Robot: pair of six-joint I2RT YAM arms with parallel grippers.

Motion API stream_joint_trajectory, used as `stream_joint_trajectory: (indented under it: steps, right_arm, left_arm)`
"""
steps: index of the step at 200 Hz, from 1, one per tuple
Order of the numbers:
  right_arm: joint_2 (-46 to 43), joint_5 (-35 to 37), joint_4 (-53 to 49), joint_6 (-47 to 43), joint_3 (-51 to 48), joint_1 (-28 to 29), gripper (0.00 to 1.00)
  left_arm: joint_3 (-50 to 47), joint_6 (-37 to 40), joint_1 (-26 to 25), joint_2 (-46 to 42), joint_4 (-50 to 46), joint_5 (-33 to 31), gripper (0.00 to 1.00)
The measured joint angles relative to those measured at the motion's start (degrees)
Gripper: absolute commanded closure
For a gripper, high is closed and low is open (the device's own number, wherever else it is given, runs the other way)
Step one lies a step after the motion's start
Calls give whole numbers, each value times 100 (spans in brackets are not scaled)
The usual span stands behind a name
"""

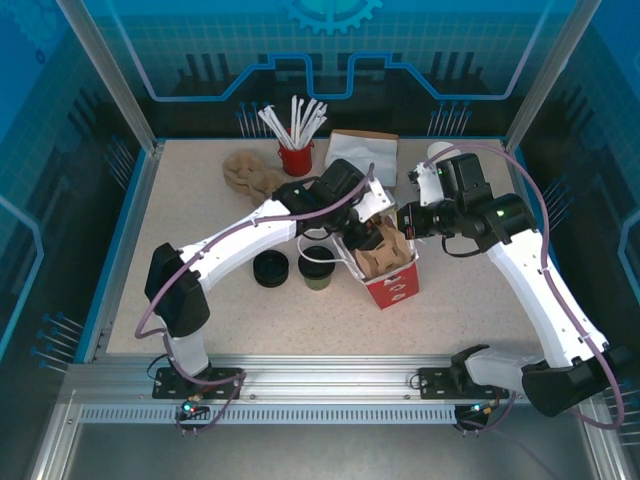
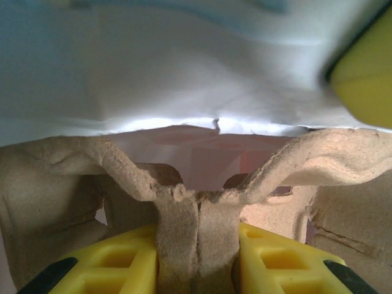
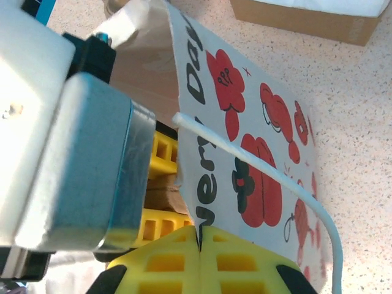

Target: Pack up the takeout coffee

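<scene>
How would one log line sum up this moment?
left claw: shut on cup carrier | right claw: shut on bag | coffee: on table

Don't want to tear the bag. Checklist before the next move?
1. Left claw shut on pulp carrier, at its centre rib: ok.
2. Right claw shut on paper bag edge: ok.
3. Carrier at the bag mouth: ok; how deep it sits, cannot tell.
4. Takeout coffee upright, apart from the bag: ok.
5. Coffee lid fully seated: cannot tell.
</scene>
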Motion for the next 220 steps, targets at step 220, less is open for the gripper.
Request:
stream_joint_trajectory:
  steps: [220]
  right_arm:
    - [-341,-221,42,190,-636,-848,100]
  left_arm:
    - [428,380,-306,953,643,-428,62]
